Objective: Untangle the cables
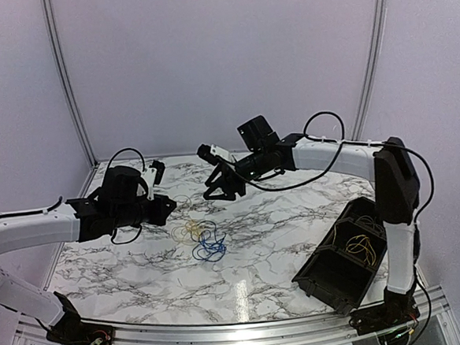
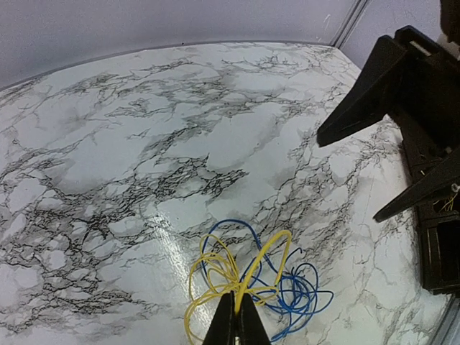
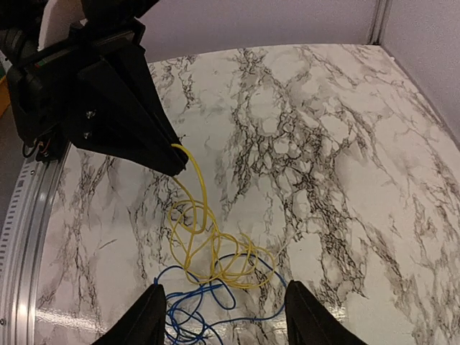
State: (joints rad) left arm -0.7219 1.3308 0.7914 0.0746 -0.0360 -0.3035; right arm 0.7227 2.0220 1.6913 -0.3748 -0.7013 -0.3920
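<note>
The left gripper (image 2: 236, 305) is clenched, its two black fingers pressed together on a strand of the yellow cable (image 2: 241, 277). From the pinch the strand rises off the bench (image 2: 144, 144) in narrow loops. The right wrist view shows the same grip from the other side, with the yellow strand running from the closed fingertips down to the coil lying on the marble surface. The right gripper (image 3: 224, 302) is released, its fingers spread wide above the heap with nothing clamped between them. In the left wrist view its two dark fingers stand splayed well apart over the far side of the bench. The blue cable (image 2: 298, 295) lies just beside the yellow one on the side toward the right arm. Its loops cross through the yellow loops, so the two are tangled together. From above, the bundle lies near the middle of the bench, between the two arms and a little nearer the left one, with the yellow part toward the back and the blue part toward the front. Well apart from it, at the right front by the right arm's base, a black bin (image 1: 324, 280) stands tipped at an angle. Inside it lie loose wires (image 1: 361, 246), some yellow and some dark, too small to tell apart further.
</note>
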